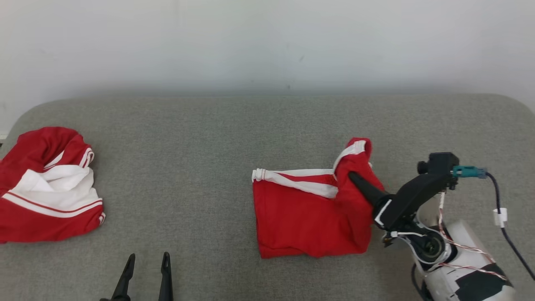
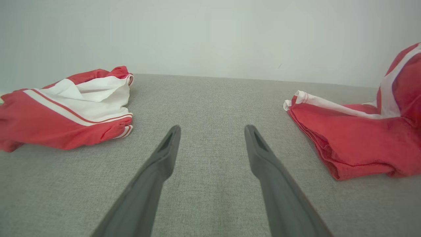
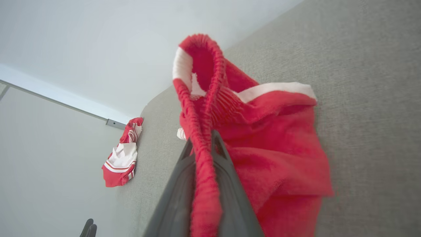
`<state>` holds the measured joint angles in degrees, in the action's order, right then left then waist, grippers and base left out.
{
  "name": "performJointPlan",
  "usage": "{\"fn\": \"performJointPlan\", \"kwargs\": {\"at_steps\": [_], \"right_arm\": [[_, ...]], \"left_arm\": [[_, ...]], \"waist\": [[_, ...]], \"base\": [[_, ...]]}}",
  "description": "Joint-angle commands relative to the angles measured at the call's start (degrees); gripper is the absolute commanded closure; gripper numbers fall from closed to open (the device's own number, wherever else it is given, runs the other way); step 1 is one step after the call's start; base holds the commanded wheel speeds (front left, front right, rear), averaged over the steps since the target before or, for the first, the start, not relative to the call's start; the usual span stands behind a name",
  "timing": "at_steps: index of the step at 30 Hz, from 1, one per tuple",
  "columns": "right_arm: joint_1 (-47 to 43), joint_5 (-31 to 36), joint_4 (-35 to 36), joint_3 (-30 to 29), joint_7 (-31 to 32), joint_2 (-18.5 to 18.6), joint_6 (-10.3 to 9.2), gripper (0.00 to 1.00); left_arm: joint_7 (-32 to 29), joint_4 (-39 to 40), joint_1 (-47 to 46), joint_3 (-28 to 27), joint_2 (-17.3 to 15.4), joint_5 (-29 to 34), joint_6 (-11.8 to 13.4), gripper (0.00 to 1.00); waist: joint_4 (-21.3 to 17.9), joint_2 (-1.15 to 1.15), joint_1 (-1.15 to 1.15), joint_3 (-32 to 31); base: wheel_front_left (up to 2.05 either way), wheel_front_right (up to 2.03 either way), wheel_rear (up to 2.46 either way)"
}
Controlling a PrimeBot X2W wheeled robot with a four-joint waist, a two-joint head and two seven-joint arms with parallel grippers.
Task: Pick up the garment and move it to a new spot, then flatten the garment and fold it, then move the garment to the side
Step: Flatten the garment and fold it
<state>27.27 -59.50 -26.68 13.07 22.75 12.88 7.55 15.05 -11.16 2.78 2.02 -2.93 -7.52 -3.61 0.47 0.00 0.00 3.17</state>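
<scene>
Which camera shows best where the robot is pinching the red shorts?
The right wrist view: the right gripper is shut on the waistband of the red shorts, close up. The head view shows all the shorts, the pinch small; the left wrist view shows their flat part.

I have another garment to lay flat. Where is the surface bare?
The widest bare patch of cushion lies between the crumpled garment at left and the held garment, beyond the open left tool. The strip along the wall is free. Crowded around the right tool.
</scene>
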Motion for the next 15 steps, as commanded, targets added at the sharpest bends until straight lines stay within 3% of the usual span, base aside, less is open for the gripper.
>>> {"fn": "performJointPlan", "kwargs": {"at_steps": [1, 5, 13, 15], "right_arm": [[0.09, 0.77, 0.52, 0.18, 0.33, -1.16, -0.13, 1.00], [1.25, 3.58, -0.53, 0.46, -0.24, -4.41, -0.13, 1.00], [3.49, 19.49, -5.92, 6.16, -7.27, -6.85, -0.13, 1.00], [3.46, 20.21, -7.07, 6.31, -7.93, -7.37, -0.13, 1.00]], "left_arm": [[0.15, -0.14, -0.68, 0.18, 0.07, -0.56, -0.25, 0.00], [0.15, -0.45, -1.27, 0.76, 0.07, -0.90, -0.25, 0.00], [0.15, -0.96, -2.93, 2.78, 0.07, -1.59, 0.29, 0.00], [0.15, -0.98, -3.09, 2.99, 0.07, -1.75, 0.38, 0.00]], "waist": [[1.03, 0.00, 0.00, 0.17], [2.69, 0.00, 0.00, 0.60], [5.81, 0.00, 0.00, 1.98], [6.06, 0.00, 0.00, 2.15]], "base": [[0.00, 0.00, 0.00], [0.00, 0.00, 0.00], [0.00, 0.00, 0.00], [0.00, 0.00, 0.00]]}}
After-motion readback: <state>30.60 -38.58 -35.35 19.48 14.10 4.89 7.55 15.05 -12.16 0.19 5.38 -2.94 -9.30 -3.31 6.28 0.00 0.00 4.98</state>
